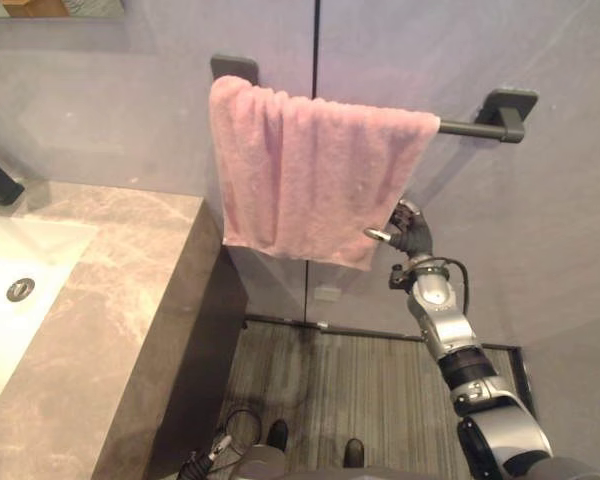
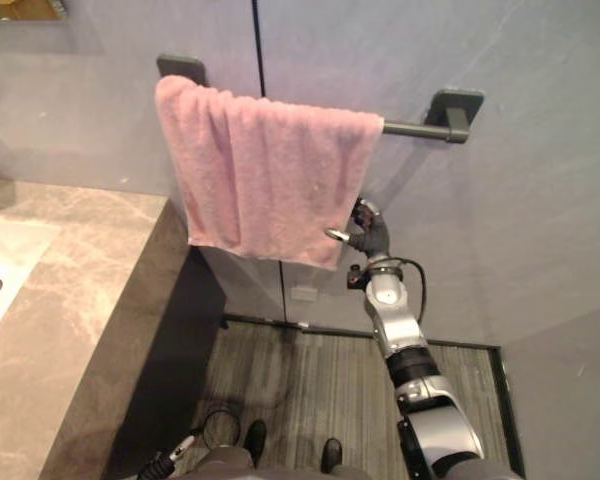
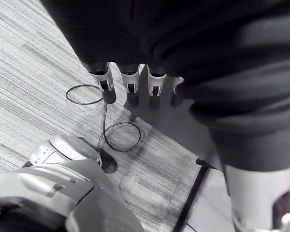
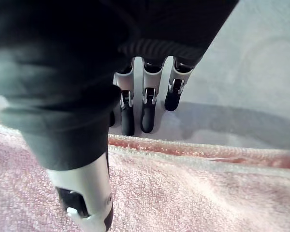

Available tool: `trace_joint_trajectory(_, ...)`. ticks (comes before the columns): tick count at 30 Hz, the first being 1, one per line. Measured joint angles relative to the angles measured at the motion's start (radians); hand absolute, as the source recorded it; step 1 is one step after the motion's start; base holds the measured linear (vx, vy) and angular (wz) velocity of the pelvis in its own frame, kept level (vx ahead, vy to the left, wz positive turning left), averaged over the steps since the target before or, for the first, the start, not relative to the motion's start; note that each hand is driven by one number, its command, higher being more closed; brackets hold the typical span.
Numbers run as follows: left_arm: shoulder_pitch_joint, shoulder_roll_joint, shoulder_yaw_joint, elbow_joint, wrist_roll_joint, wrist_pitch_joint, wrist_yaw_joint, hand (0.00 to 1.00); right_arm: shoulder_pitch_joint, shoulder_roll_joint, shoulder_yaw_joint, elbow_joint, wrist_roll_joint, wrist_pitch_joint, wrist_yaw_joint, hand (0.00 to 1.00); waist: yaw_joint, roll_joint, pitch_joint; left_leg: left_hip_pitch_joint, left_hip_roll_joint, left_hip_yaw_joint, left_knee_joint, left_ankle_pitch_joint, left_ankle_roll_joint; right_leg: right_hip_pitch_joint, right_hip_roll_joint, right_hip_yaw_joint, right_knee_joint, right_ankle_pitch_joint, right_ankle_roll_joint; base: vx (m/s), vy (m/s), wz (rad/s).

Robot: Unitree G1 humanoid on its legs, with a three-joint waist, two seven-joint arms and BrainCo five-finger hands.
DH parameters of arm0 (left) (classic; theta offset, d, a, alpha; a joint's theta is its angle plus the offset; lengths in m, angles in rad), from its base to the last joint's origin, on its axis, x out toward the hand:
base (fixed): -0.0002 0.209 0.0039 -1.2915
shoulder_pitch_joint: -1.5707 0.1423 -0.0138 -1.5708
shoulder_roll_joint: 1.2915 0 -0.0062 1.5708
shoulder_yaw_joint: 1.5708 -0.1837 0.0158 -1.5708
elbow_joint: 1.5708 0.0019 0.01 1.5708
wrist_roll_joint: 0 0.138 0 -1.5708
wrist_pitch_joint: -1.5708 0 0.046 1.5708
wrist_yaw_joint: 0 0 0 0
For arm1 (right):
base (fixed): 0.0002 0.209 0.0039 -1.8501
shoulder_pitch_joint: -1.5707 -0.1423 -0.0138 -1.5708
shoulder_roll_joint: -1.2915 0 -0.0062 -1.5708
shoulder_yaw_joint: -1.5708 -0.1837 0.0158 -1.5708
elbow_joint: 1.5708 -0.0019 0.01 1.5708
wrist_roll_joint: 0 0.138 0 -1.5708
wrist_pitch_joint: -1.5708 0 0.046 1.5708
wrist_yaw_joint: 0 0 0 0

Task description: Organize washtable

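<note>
Found the soft pink terry towel [image 1: 310, 170] draped over the dark metal wall bar [image 1: 470, 128], up to the right of the grey marbled stone countertop [image 1: 100, 330] and its white basin [image 1: 5, 300], apart from both. Judged it light, limp and grippy rather than slippery, with nothing breakable about it. Expected it to sag, and to slide along or off the bar if tugged from one side only. Reckoned the best hold to be a pinch on the hanging lower corner or hem, with the thick pile caught between thumb and fingertips. Saw the right hand [image 1: 410, 235] up at the towel's lower right edge, just beside or touching it; could not tell which from the head views. Learned more from the right wrist view: fingers [image 4: 147, 108] straight and close together, reaching past the hem toward the plain grey wall [image 4: 241, 58], thumb [image 4: 87, 193] over the pile, nothing pinched. Got from the head views what that one lacked: the whole drape, bunched toward the bar's left end, with the right end bare. Noted the left hand [image 3: 130, 87] in its own wrist view, fingers straight and relaxed, hanging above the grey striped floor [image 3: 34, 72], holding nothing.
</note>
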Motion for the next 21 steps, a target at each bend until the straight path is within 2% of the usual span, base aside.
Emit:
trace_joint_trajectory(8, -0.004, 0.0, 0.0, -0.015, 0.0, -0.005, 0.002, 0.0, -0.037, 0.001, 0.021, 0.0, 0.001, 0.0, 0.003, 0.0, 0.01, -0.005, 0.024, -0.014, 0.001, 0.002, 0.002, 0.0, 0.0, -0.016, 0.001, 0.003, 0.0, 0.0, 0.0, 0.02, -0.002, -0.01)
trace_joint_trajectory(9, -0.004, 0.0, 0.0, -0.021, 0.0, -0.006, 0.002, 0.0, -0.039, 0.003, 0.023, 0.0, 0.001, 0.0, 0.004, 1.0, 0.011, -0.006, 0.03, -0.014, 0.001, 0.002, 0.002, 0.0, 0.0, -0.016, 0.001, 0.003, 0.001, 0.0, 0.0, 0.0, 0.0, 0.0)
trace_joint_trajectory(21, -0.004, 0.0, 0.0, -0.032, -0.003, -0.007, 0.017, 0.0, -0.074, 0.01, 0.021, -0.002, -0.001, 0.0, -0.016, 1.0, 0.016, -0.014, 0.053, -0.018, 0.0, 0.001, 0.004, 0.0, 0.0, -0.018, 0.0, 0.002, 0.002, 0.0, 0.0, 0.0, 0.0, 0.0)
